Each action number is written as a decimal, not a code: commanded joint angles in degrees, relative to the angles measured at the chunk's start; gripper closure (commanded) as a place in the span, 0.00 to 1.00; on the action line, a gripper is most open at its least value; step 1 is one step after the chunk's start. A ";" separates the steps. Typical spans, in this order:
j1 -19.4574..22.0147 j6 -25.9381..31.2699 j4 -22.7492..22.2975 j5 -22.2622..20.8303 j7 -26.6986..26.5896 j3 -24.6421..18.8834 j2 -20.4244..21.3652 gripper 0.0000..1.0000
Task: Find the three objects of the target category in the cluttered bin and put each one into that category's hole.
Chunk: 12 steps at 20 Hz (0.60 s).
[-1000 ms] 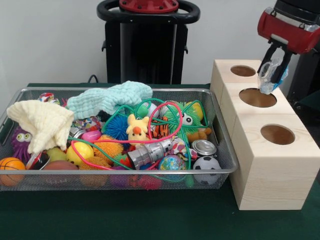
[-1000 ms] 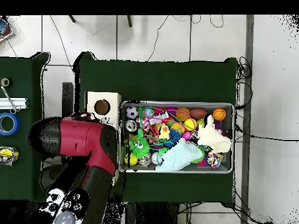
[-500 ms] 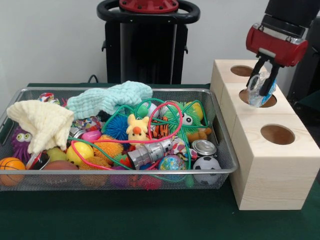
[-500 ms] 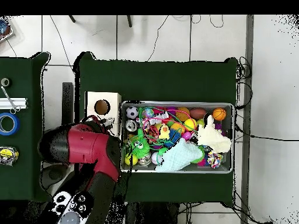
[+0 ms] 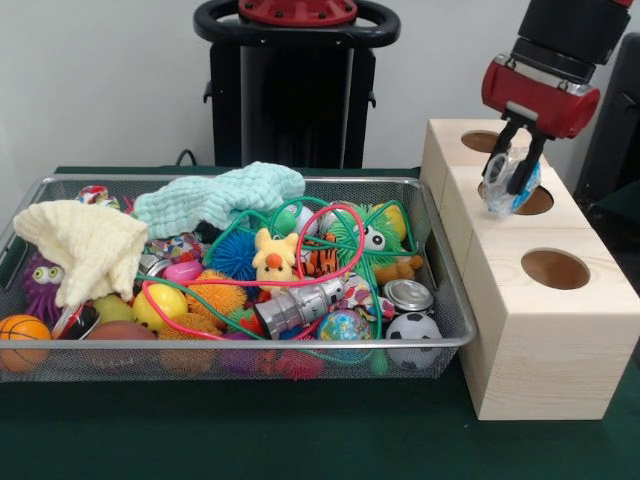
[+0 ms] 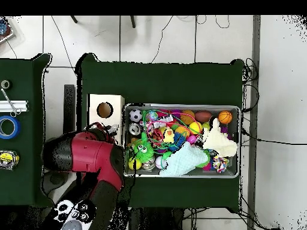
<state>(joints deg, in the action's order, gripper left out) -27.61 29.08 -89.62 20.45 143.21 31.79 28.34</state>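
Note:
In the front view my gripper (image 5: 508, 172) is shut on a small translucent blue-and-white object (image 5: 503, 190). It hangs just above the left rim of the middle hole (image 5: 541, 203) of the pale wooden box (image 5: 530, 340). The far hole (image 5: 477, 141) and the near hole (image 5: 555, 268) stand open. In the overhead view the red arm (image 6: 90, 157) covers the gripper and most of the box, leaving one hole (image 6: 105, 109) showing.
A wire mesh bin (image 5: 200, 348) left of the box is packed with toys. It holds a yellow cloth (image 5: 85, 245), a mint cloth (image 5: 215, 195), a soccer ball (image 5: 412, 328), a tin can (image 5: 407, 295) and a yellow horned animal plush (image 5: 275, 255). Tape rolls (image 6: 8, 127) lie on a side table.
In the front view the gripper has carried the object leftwards, from the right of the middle hole to over its left rim. The bin's contents have not moved.

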 commanded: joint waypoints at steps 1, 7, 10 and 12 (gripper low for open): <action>-1.82 1.16 -5.40 2.83 15.95 -2.67 -3.18 1.00; -2.46 1.33 -5.07 4.09 15.65 -1.99 -4.11 1.00; -2.09 -0.06 -6.16 4.60 14.44 -2.68 -3.68 1.00; -2.31 0.52 -6.28 4.70 14.11 -2.46 -3.28 1.00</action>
<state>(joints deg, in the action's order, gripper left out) -30.78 29.10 -90.25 22.94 143.21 33.22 27.29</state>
